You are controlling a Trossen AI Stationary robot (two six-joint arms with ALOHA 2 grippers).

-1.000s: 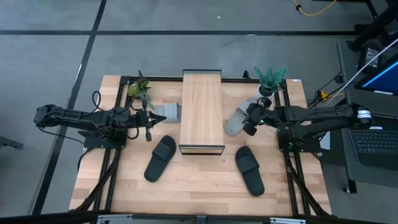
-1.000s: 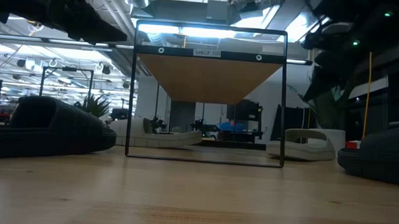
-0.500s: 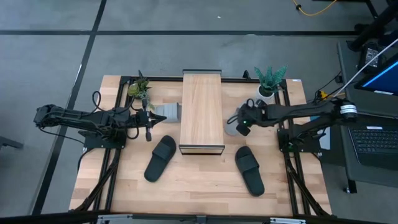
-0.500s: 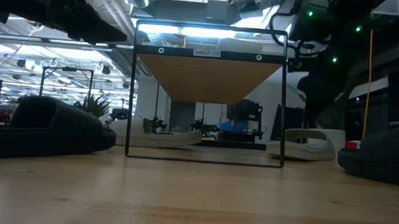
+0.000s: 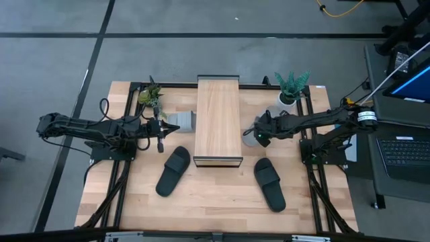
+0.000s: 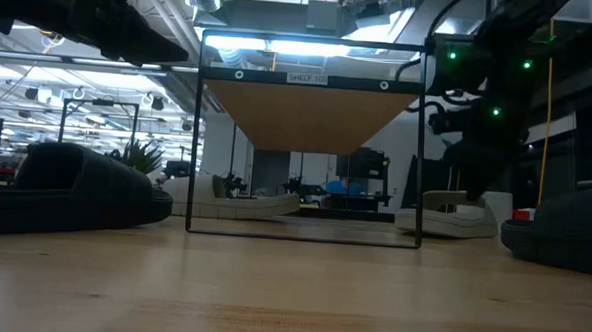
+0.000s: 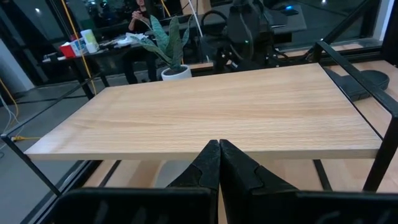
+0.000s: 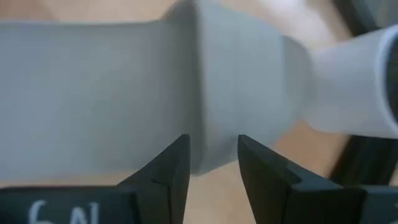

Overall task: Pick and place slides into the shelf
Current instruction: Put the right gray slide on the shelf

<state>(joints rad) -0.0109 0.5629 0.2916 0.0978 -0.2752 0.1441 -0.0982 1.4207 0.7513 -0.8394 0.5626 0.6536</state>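
Grey slide (image 5: 249, 133) on the right side lies just beside the shelf (image 5: 218, 118), mostly covered in the high view by the right gripper (image 5: 259, 134). In the right wrist view the fingers (image 8: 163, 171) are parted a little, with the edge of the grey strap (image 8: 214, 93) in the gap between them; contact cannot be confirmed. Second grey slide (image 5: 181, 120) sits at the shelf's left side, just beyond the left gripper (image 5: 160, 144), whose fingers (image 7: 208, 163) are pressed together and hold nothing. Two black slides lie on the table (image 5: 215, 202) near the front: one left of the shelf's front end (image 5: 173, 170), one right of it (image 5: 270, 183). Small white label (image 6: 302, 78) on the shelf's front crossbar carries writing in the low view, starting "SHELF"; the rest is too small to read. Right wrist view shows white characters on the gripper body (image 8: 59, 214), resembling "6A". Two potted plants (image 5: 291, 86) (image 5: 150, 93) stand at the table's rear corners.
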